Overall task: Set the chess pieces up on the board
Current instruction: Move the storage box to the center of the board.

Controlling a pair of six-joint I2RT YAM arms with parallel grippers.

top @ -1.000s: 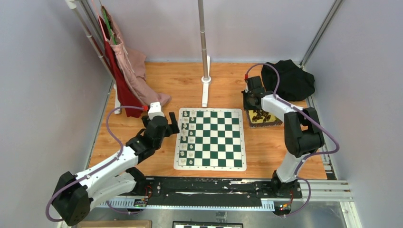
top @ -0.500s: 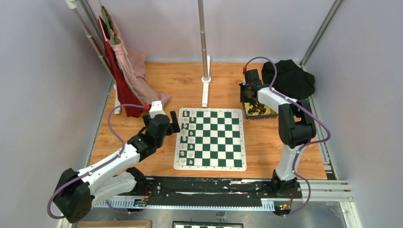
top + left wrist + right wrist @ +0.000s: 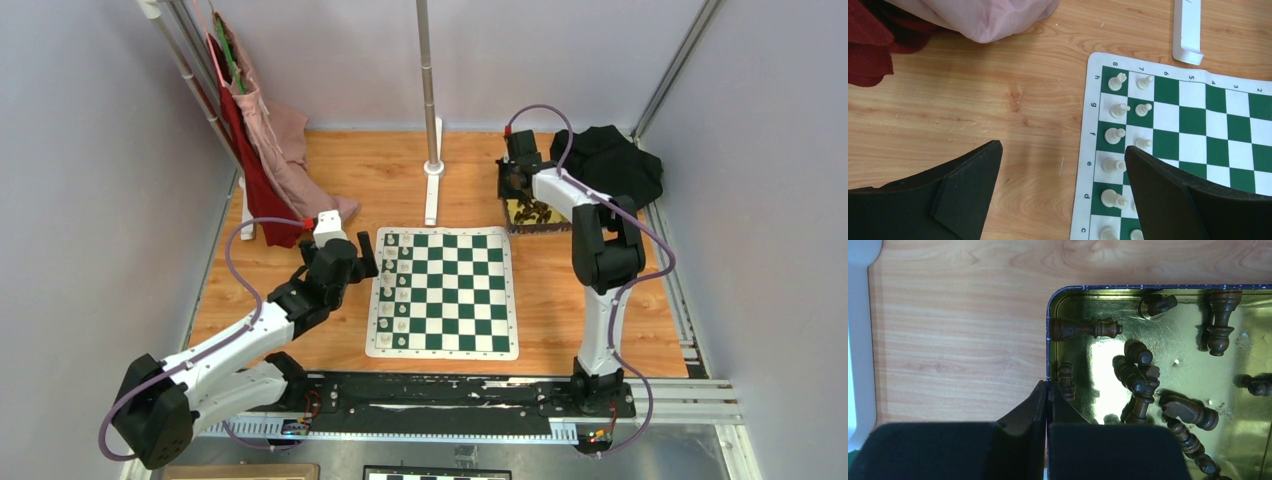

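Just past the far right corner of the board, your right gripper pinches the wall of the gold tin (chess pieces lie loose inside). At the board's left edge, your left gripper hangs wide open, holding nothing.

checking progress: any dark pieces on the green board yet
No, the board holds only cream-white pieces; the dark chess pieces lie in the tin.

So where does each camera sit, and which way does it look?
Top: above, behind the arms, facing down on the table; both arms show.
Left wrist: faces down at the board and white pieces; open left gripper shows.
Right wrist: faces down into the tin of brown pieces; right gripper pinches its wall.
Shared: top and left wrist both see the board.
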